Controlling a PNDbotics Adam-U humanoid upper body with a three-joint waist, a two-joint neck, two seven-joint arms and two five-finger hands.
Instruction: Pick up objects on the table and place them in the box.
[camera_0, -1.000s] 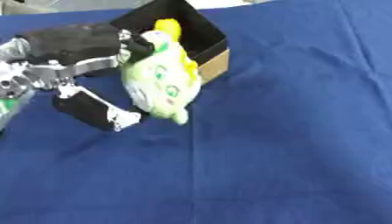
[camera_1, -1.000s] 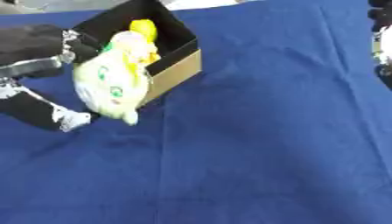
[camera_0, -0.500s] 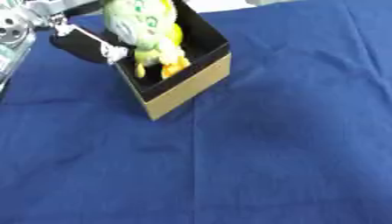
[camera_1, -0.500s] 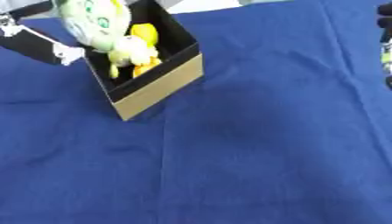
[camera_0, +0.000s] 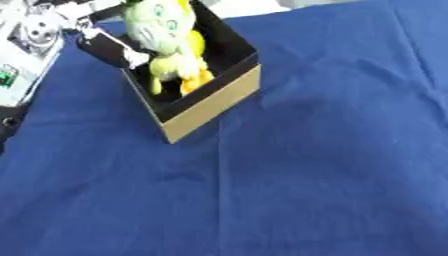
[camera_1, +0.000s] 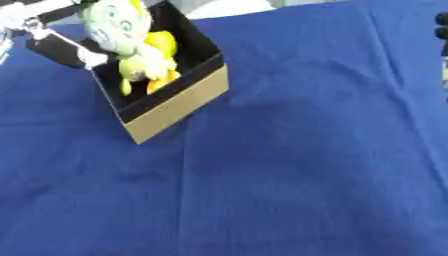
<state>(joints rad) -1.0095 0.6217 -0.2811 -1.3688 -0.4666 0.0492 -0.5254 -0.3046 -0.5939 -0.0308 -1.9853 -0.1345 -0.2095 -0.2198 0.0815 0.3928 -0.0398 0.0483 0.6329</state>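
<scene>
Blue cloth (camera_0: 306, 165) covers the table. Left eye view: box (camera_0: 214, 102) sits upper left, black inside. Plush toy (camera_0: 166, 35) hangs tilted over its opening, above another toy already in the box. Left hand (camera_0: 109, 47) is right beside it on the left, finger curled against the toy, so it's grasping it.

Right eye view: same layout. Right hand (camera_1: 442, 35) barely shows at the right edge, well apart from the box; can't tell its fingers.
</scene>
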